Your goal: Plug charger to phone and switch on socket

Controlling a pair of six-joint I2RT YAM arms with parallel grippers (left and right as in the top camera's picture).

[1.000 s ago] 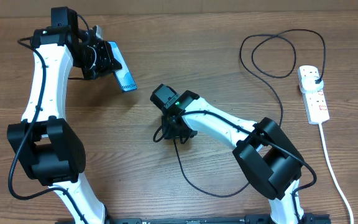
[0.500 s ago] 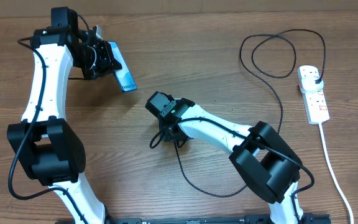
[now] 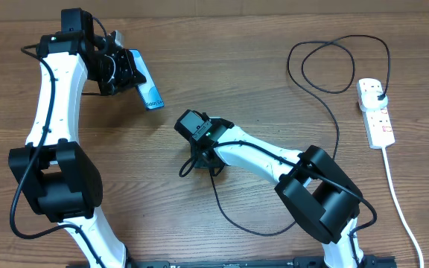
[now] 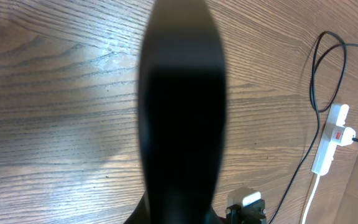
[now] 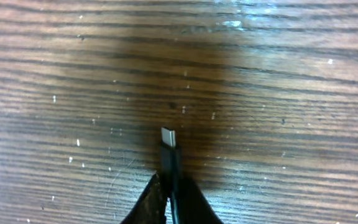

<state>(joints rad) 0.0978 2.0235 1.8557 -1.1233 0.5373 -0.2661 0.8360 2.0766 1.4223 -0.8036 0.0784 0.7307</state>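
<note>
From overhead, your left gripper (image 3: 127, 73) was clamped on the phone (image 3: 146, 88), holding it tilted off the table (image 3: 222, 45) at the far left, with the lit blue screen facing up and the free end pointing toward the centre. Your right gripper (image 3: 199, 161) sat mid-table, closed on the charger (image 3: 337, 141) close to its tip. From there the cable ran toward the near edge, curved up the right side, looped at the far edge and ended in a white plug seated in the far end of the socket (image 3: 379, 126). The socket lay flat at the far right, well apart from both grippers, and its white cord (image 3: 401, 212) trailed toward the near edge. You could not tell how the switches stood.

At the left wrist, the phone (image 4: 180, 112) filled the middle as a dark blur. The socket (image 4: 330, 138) showed small at the right with the charger (image 4: 314, 74) beside it.

At the right wrist, the fingers (image 5: 149, 204) pinched the charger (image 5: 169, 152) just behind its connector. The metal tip pointed away from them, over bare wood.
</note>
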